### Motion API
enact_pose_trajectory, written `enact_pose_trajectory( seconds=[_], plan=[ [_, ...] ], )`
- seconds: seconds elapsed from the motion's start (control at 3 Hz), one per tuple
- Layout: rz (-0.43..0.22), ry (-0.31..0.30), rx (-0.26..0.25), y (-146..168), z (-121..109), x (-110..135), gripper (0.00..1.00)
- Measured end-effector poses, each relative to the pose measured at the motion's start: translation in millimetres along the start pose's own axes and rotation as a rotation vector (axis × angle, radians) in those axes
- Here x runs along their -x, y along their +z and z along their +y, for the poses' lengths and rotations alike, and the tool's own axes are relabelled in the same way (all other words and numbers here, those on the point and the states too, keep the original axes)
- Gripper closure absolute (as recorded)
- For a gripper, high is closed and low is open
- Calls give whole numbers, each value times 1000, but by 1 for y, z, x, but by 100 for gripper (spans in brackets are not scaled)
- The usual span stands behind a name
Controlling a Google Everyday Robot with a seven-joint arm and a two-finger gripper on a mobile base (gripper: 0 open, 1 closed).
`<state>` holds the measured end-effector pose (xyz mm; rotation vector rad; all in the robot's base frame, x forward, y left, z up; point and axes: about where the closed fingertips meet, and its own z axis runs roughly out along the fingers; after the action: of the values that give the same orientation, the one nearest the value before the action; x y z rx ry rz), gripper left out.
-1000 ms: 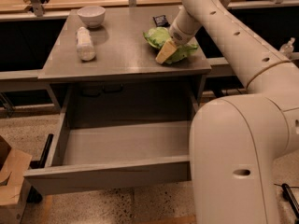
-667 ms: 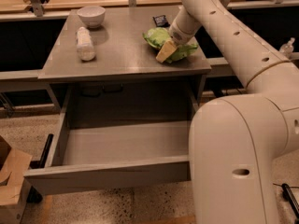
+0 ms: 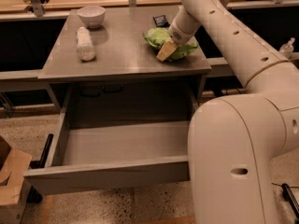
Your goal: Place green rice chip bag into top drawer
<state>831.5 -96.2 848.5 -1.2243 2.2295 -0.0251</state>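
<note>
The green rice chip bag lies on the grey desk top near its right front corner, puffy and light green. My gripper reaches down from the right and sits on the bag's front right part, covering some of it. The top drawer under the desk is pulled far out toward me. Its grey inside shows nothing in it.
A white bowl stands at the desk's back left, with a white plastic bottle lying in front of it. A small black packet lies behind the bag. My arm and body fill the right side. A cardboard box stands on the floor at lower left.
</note>
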Motion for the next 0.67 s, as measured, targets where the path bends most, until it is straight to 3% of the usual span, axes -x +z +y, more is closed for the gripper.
enact_pose_trajectory(
  seconds=[0.33,0.67],
  plan=[
    [4,4,3,-1,1,-2,16],
    [4,4,3,-1,1,-2,17]
  ],
)
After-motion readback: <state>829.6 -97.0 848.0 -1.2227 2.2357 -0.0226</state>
